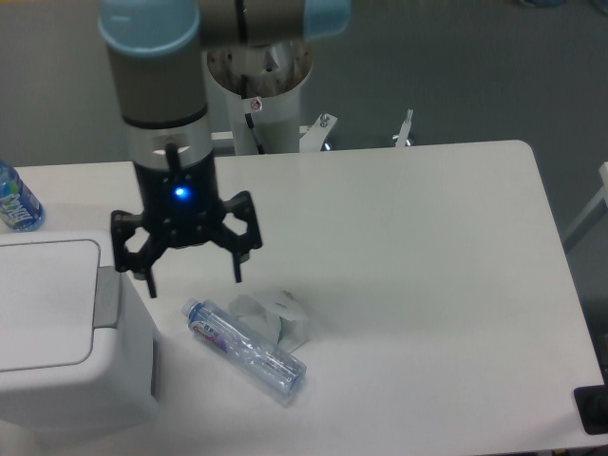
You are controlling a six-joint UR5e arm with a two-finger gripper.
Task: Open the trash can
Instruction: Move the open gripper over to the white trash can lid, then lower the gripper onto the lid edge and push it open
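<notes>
The trash can (pixel 66 332) is a big white bin at the lower left, lid flat and closed, with a grey tab (pixel 107 296) on its right edge. My gripper (pixel 193 282) hangs open just right of that tab, fingers pointing down and spread wide, nothing between them. Its left fingertip is close to the tab's upper end; I cannot tell if it touches.
A clear plastic bottle (pixel 245 349) lies on the table right of the bin, with crumpled white paper (pixel 277 316) beside it. A blue-labelled bottle (pixel 16 200) stands at the far left edge. The arm's base column (pixel 258 95) rises behind the table.
</notes>
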